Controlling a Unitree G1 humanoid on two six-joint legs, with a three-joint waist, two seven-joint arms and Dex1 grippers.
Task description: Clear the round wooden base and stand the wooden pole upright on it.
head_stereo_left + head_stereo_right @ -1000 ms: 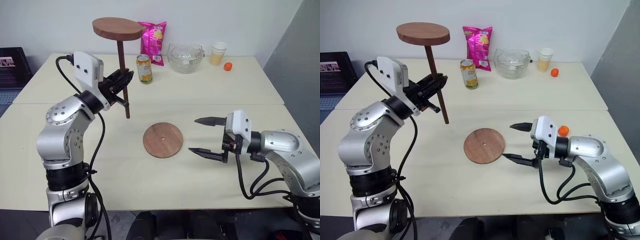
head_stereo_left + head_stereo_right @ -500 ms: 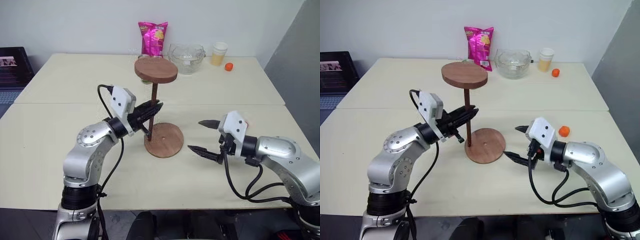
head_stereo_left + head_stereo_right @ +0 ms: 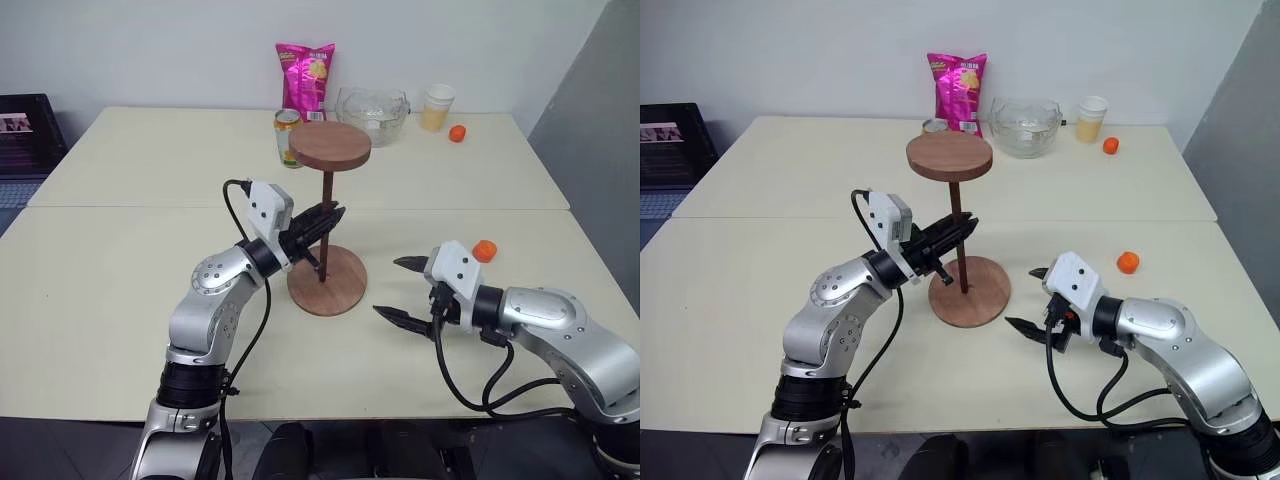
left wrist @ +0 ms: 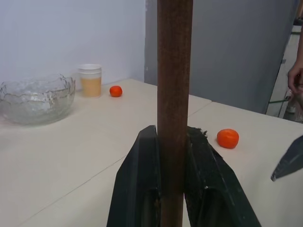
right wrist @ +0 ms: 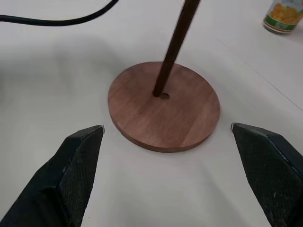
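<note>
Just beside the base's (image 5: 164,112) centre hole, the pole (image 3: 325,222), pinched by the left gripper (image 3: 322,222), should be nudged in while the right gripper (image 3: 400,289) waits spread.

The left gripper (image 3: 327,216), clamped on the thin dark brown wooden pole (image 3: 326,222) with its disc end up, has swung rightward and down; the pole's lower tip now meets the flat reddish-brown round wooden base (image 5: 163,106) just beside its centre hole

The pale table (image 3: 120,260) carries a round wooden base (image 3: 345,288), can (image 3: 286,124), chip bag (image 3: 305,72), glass bowl (image 3: 371,106), cup (image 3: 436,106) and two oranges (image 3: 484,250).
</note>
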